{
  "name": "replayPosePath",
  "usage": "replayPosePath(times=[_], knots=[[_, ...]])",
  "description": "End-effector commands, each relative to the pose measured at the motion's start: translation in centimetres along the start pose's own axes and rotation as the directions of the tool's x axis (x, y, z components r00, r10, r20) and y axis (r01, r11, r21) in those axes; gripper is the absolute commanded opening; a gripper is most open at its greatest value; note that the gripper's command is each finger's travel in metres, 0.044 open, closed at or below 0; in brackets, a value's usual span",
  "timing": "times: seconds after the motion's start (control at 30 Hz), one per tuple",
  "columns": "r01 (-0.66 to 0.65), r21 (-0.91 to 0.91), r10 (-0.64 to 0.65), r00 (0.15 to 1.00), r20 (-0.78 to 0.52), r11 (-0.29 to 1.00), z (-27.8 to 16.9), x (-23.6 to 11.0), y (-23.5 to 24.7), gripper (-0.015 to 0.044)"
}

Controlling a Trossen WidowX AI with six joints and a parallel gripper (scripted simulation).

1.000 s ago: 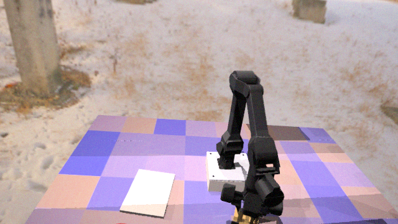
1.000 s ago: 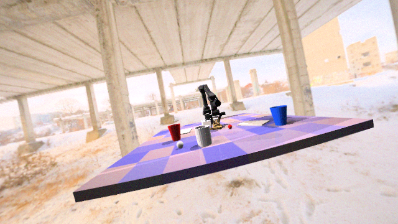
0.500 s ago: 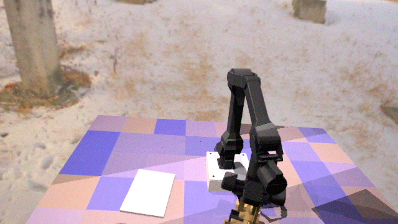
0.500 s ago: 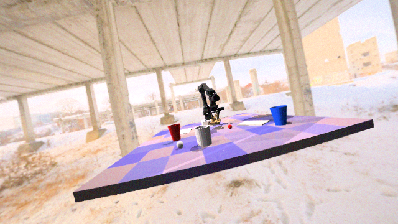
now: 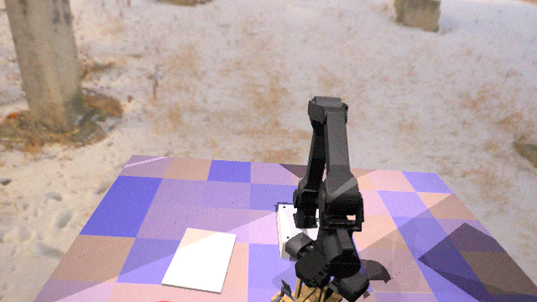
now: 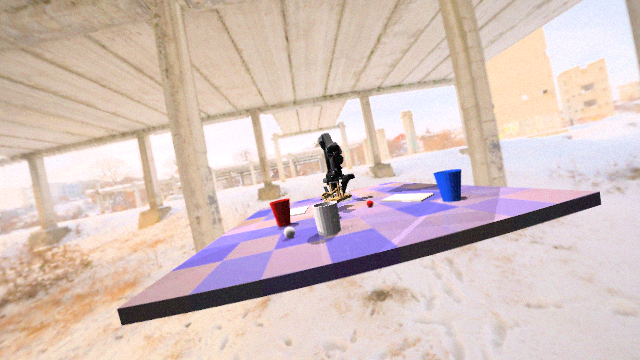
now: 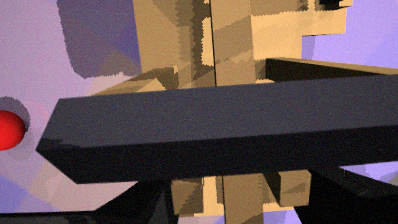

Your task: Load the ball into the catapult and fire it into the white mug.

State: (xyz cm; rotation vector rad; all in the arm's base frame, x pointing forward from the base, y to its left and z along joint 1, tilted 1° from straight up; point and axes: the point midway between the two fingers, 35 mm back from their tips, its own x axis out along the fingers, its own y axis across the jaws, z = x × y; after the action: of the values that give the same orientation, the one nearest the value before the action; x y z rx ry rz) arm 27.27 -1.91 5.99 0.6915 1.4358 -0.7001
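My gripper [image 7: 228, 161] [image 5: 303, 293] [image 6: 335, 189] is low over the table and shut on the wooden catapult [image 7: 225, 45] [image 5: 310, 297] [image 6: 337, 195]. In the wrist view the catapult's dark bar [image 7: 225, 130] crosses the middle, and my dark fingers show only at the bottom corners. A small red ball [image 7: 9, 130] [image 6: 369, 203] lies on the table beside the catapult, apart from it. The white mug [image 6: 327, 218] stands upright nearer the table's front edge in the exterior view, in front of the catapult.
A red cup [image 6: 280, 211] and a small white ball [image 6: 289, 232] are left of the mug. A blue cup [image 6: 448, 184] stands far right. A flat white sheet [image 5: 201, 260] [image 6: 407, 197] lies on the chequered table [image 5: 126, 205]. The arm's white base plate [image 5: 286, 228] is behind the gripper.
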Motion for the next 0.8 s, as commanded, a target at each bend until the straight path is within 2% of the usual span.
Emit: replayPosePath(times=[0.0,0.37,0.77], knots=[[-0.011,0.118,0.010,1.000,0.010,0.993,1.6,-0.3,0.1,0.0000],[-0.013,0.452,0.010,1.000,0.011,0.892,5.9,-0.2,0.2,0.0000],[-0.014,0.458,0.010,1.000,0.011,0.889,6.1,0.7,0.5,0.0000]])
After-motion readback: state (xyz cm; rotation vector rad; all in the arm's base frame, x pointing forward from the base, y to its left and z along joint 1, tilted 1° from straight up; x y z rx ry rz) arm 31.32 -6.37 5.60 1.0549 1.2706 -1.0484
